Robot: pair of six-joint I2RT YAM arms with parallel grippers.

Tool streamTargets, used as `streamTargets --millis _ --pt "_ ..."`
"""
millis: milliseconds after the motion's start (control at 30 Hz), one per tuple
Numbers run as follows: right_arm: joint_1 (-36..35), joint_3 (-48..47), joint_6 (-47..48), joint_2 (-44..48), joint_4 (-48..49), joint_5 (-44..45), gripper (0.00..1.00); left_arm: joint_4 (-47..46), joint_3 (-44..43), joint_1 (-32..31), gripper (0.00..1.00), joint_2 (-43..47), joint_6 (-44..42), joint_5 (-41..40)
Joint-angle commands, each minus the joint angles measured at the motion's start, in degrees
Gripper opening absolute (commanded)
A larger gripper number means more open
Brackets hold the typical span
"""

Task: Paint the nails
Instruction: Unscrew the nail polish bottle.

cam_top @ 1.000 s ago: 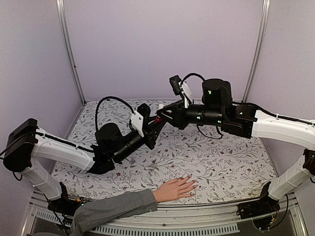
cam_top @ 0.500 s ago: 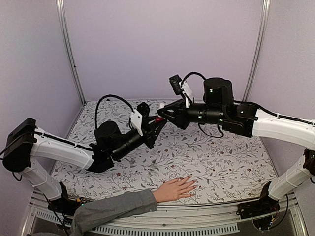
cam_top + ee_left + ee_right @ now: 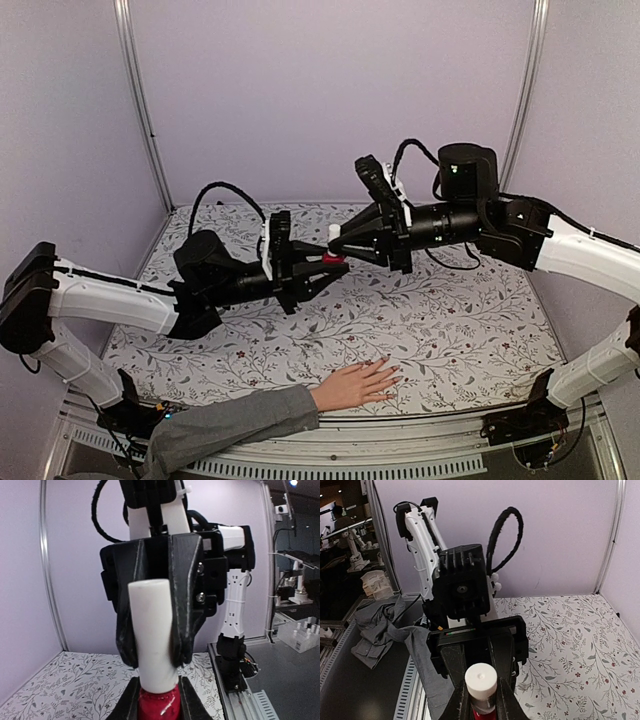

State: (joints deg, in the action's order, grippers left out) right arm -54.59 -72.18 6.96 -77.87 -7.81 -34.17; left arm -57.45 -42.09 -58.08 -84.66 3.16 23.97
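- left fingers [image 3: 131,703] are clenched on the base of the small red bottle [image 3: 159,706]; the left gripper [image 3: 332,268] holds it in mid-air over the middle of the table [image 3: 450,330].
- right fingers [image 3: 187,605] are clamped around the white cap [image 3: 152,625] from the opposite side, so the right gripper [image 3: 340,241] meets the left one nose to nose.
- the cap looks seated on the bottle; i cannot tell whether it has been loosened.
- the nails [image 3: 396,376] are well apart from both grippers, on the pale hand [image 3: 355,385] lying flat at the near edge, its grey sleeve [image 3: 230,425] trailing off to the left.
- handling, as i judge it: the nails are tiny, stiff and fixed to the hand, so there is nothing to grip. they want only a light brush touch, and wet lacquer would smear.
- the hold belongs on the cap, by its sides, since it probably carries the brush. the bottle looks light and smooth and could slip if twisted hard.
- the nails are too small here to say which are already red.
- against half a second earlier: the joined grippers have shifted toward the near edge and a little higher, the left forearm lies flatter, the right wrist has rolled, and the hand has not moved.
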Motion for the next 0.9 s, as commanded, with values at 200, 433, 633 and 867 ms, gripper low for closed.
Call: streamTargets --millis 200,433,633,867 --pt "-1.8 -2.3 5.3 -2.5 -1.5 -12.5 0.0 2.8 -3.5 -2.1 0.0 -1.2 0.0 14.8" --pt "-1.7 -2.1 3.8 -1.8 -1.0 -7.0 0.18 2.8 -1.9 -2.1 0.0 -0.1 -2.1 6.5" --pt "-0.8 -0.8 0.0 -0.3 0.9 0.0 0.49 1.1 -0.1 -1.9 0.0 0.9 -2.6 -1.9" --pt "0.3 0.1 -5.1 1.1 2.5 10.0 0.65 0.2 1.2 -1.6 0.0 1.6 -3.1 -14.4"
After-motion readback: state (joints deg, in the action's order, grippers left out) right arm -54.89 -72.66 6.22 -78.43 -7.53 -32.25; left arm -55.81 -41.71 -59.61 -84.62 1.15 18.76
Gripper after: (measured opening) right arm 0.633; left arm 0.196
